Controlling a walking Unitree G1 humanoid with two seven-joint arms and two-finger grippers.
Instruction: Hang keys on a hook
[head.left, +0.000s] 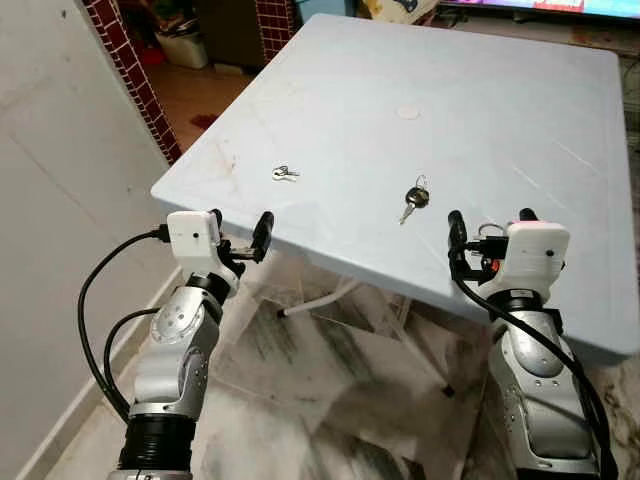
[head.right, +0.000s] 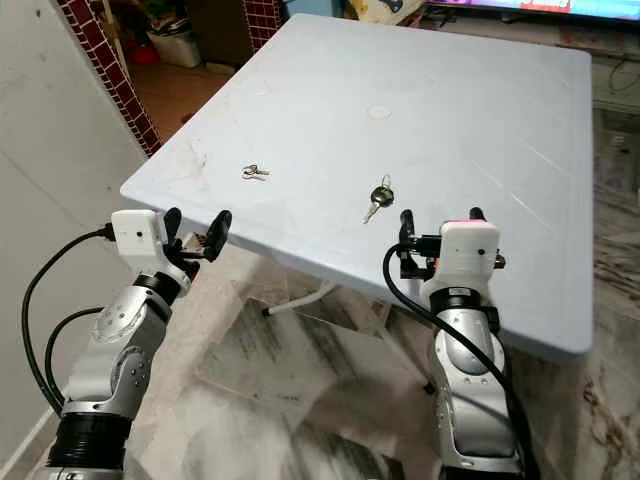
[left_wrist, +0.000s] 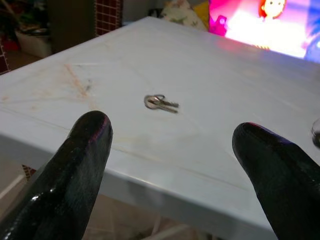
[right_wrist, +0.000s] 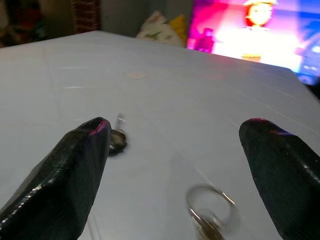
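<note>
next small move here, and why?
Probably ease the right tool forward and down onto the key ring lying between its open fingers at the table edge. The left tool, also open, sits farther from its small keys.

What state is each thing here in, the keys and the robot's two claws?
Small silver keys: lying flat on the table, untouched.
Black-headed key: lying flat on the table, ring attached, untouched.
Key ring: lying on the table just ahead of the right end effector, blurred.
Left end effector: open, holding nothing, at the table's near edge.
Right end effector: open, holding nothing, at the table's near edge.
</note>
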